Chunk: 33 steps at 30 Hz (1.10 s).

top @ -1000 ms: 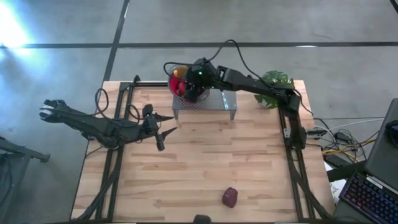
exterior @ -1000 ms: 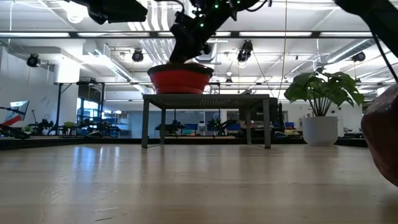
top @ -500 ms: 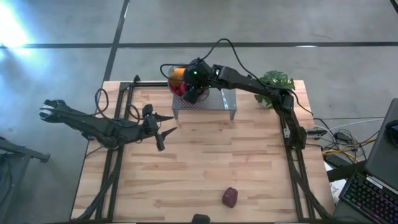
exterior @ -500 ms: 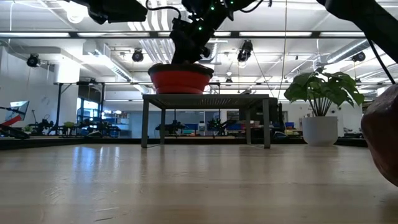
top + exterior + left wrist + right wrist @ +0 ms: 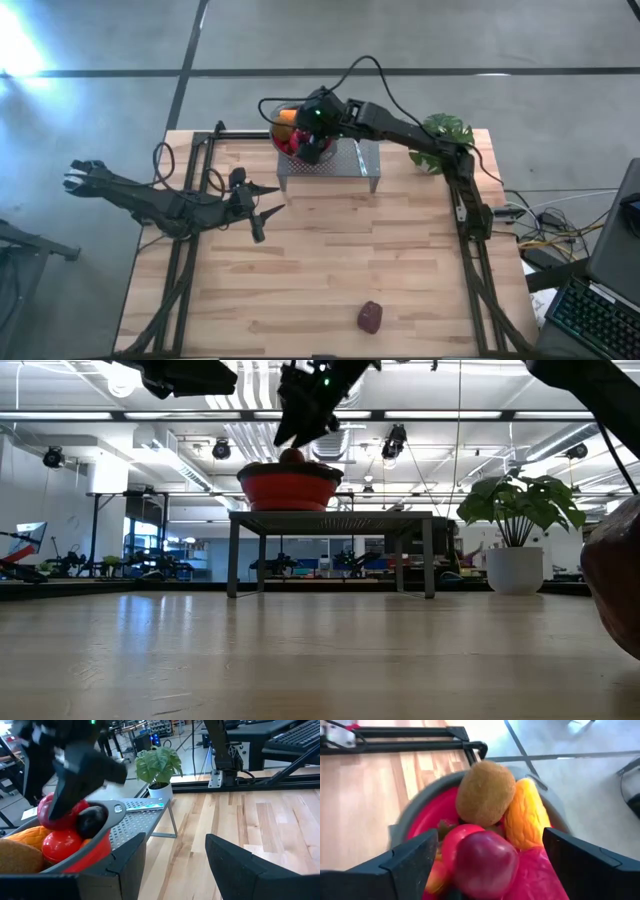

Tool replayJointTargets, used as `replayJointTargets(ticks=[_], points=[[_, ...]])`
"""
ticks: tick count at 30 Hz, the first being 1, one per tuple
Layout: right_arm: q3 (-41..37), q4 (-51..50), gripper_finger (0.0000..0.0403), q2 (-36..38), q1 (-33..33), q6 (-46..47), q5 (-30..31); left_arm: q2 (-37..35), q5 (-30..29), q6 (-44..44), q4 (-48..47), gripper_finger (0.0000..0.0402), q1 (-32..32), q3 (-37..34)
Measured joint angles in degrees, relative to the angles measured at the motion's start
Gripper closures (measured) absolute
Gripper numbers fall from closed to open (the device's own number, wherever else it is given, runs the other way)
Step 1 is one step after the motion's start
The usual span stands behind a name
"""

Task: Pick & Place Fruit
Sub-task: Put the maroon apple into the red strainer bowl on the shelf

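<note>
**Fruit bowl on stand: contents and handling**

Location. The bowl (image 5: 291, 134) sits on a perforated metal stand (image 5: 340, 165) at the far edge of the table (image 5: 330, 260). The right gripper (image 5: 487, 870) hangs just above the bowl, fingers spread wide with nothing between them; a dark red apple (image 5: 485, 862) lies directly below. The left gripper (image 5: 262, 203) waits over the left half of the table, well apart from the bowl, fingers parted and holding nothing.

Count, bowl, as seen from the right wrist:
- 1 brown kiwi (image 5: 485, 793), on top of the pile
- 1 long orange fruit (image 5: 526, 820), touching the kiwi
- 1 dark red apple
- at least 1 brighter red fruit (image 5: 452, 842) beside it; others underneath are too hidden to count

Count, table:
- 1 dark maroon fruit (image 5: 370, 317), alone near the front edge

Also present: 1 potted plant (image 5: 441, 135) at the far right corner.

Handling, by judgement. The pieces look like light, rigid toys with smooth rounded skins, likely to roll or slip from a shallow pinch. Take each across its widest part; take the long orange fruit across its short axis. The maroon fruit is the larger piece and probably wants the fingers spread fully.
</note>
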State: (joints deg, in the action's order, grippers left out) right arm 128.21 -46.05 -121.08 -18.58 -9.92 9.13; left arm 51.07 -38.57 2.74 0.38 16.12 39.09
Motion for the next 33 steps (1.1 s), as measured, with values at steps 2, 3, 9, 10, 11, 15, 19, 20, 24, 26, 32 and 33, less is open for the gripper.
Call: replayJointTargets(ticks=[2, 3, 9, 10, 11, 15, 19, 20, 24, 26, 32, 33], points=[[2.3, -2.9, 0.0045, 0.4, 0.9, -0.1, 0.0, 0.0, 0.0, 0.0, 0.0, 0.0190, 0.0, 0.0], [3.5, -4.6, 0.0045, 0.5, 1.5, -0.2, 0.0, 0.0, 0.0, 0.0, 0.0, 0.0191, 0.0, 0.0], [5.5, -20.6, 0.0066, 3.6, 6.8, 1.1, 0.0, 0.0, 0.1, 0.0, -0.1, 0.0191, 0.0, 0.0], [5.3, -23.6, 0.0071, 4.2, 8.2, 2.2, 0.0, 0.0, 0.1, 0.1, -0.2, 0.0191, 0.0, 0.0], [5.2, -26.6, 0.0076, 4.9, 9.6, 3.5, 0.0, 0.0, 0.1, 0.1, -0.2, 0.0190, 0.0, 0.0], [3.8, -37.2, 0.0098, 6.6, 16.0, 11.1, -0.1, 0.0, 0.1, 0.2, -0.1, 0.0191, 0.0, 0.0], [0.1, -41.0, 0.0119, 8.8, 24.0, 19.5, -0.1, 0.0, 0.3, 0.0, 0.0, 0.0191, 0.0, 0.0], [-1.0, -41.6, 0.0123, 9.5, 26.1, 21.7, -0.1, 0.0, 0.3, -0.1, 0.0, 0.0191, 0.0, 0.0], [-5.7, -42.3, 0.0140, 12.5, 34.5, 31.7, -0.1, 0.0, 0.5, -0.1, 0.0, 0.0190, 0.0, 0.0], [-8.1, -42.3, 0.0147, 13.9, 38.7, 37.8, 0.0, 0.0, 0.5, -0.1, 0.0, 0.0190, 0.0, 0.0], [-15.9, -42.1, 0.0155, 17.6, 50.3, 56.7, 3.3, 0.0, 0.6, -0.2, 0.5, 0.0190, 0.0, 0.0], [-17.1, -42.1, 0.0153, 17.8, 51.8, 59.7, 4.1, 0.0, 0.6, -0.2, 0.8, 0.0190, 0.0, 0.0]])
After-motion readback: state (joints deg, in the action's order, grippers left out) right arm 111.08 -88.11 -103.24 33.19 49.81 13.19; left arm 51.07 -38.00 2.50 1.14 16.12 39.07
